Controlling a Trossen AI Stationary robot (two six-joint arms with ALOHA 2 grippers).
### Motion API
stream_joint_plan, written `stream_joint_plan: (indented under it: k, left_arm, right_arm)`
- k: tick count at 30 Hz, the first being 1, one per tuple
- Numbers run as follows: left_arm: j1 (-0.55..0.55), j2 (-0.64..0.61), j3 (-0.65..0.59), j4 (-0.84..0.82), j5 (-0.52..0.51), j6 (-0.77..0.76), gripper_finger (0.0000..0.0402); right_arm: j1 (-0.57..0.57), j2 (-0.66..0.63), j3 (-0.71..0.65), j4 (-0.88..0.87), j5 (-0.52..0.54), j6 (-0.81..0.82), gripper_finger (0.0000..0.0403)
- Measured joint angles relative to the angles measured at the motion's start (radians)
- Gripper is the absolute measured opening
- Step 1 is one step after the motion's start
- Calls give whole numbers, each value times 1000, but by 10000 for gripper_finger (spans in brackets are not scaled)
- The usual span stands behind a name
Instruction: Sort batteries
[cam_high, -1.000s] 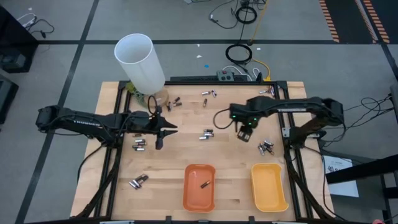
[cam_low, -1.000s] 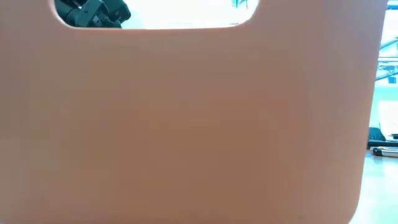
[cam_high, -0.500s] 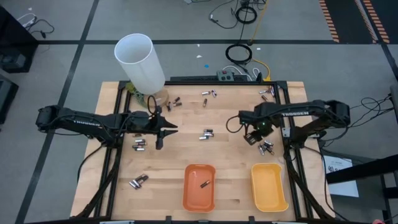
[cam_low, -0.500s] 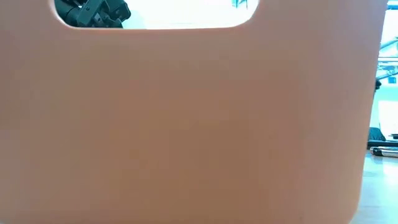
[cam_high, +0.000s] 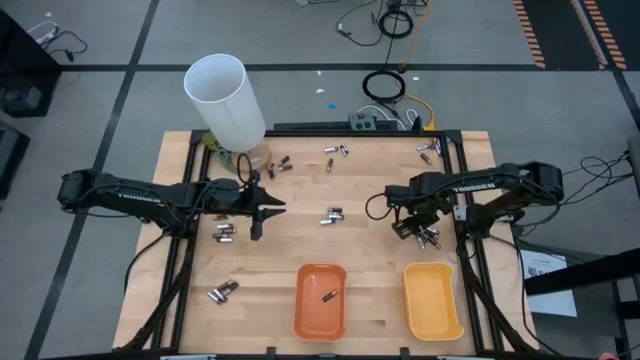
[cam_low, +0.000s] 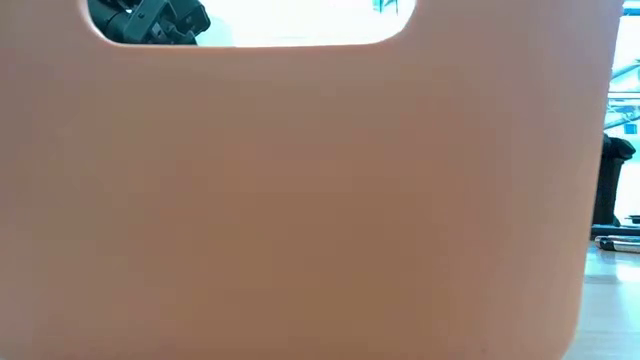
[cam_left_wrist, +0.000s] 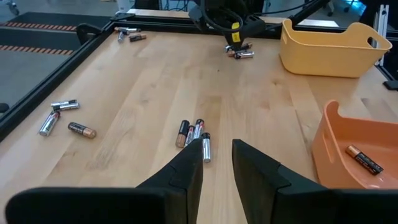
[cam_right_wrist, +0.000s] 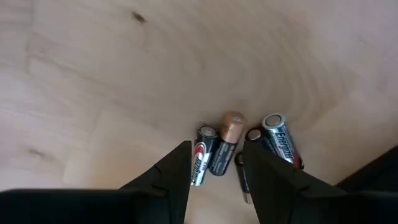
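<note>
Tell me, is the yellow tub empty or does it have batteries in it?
Empty. Seen from above, the yellow tub shows only bare plastic inside, while the orange tub beside it holds one battery.

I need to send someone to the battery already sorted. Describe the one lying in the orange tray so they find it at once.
Start at the two plastic trays along the near edge of the wooden table: the orange tray sits left of the yellow tray. Inside the orange one lies a single dark battery with a coppery end. It is the only battery in either tray; all the others lie loose on the wood.
</note>
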Motion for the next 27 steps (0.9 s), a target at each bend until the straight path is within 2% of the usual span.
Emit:
stream_joint_plan:
  k: [5,13,23,27]
  left_arm:
    - [0,0,0,-3,0,15,97]
    - [0,0,0,-2,0,15,97]
    - [0,0,0,-1,0,15,97]
    - [1,0,0,-1,0,15,97]
  right_arm:
    - [0,0,-16,15,0,3,137]
    - [-1,2,-86,141,4,18,137]
    - [-2,0,-116,146,4,36,136]
    - [-2,0,-117,147,6,28,121]
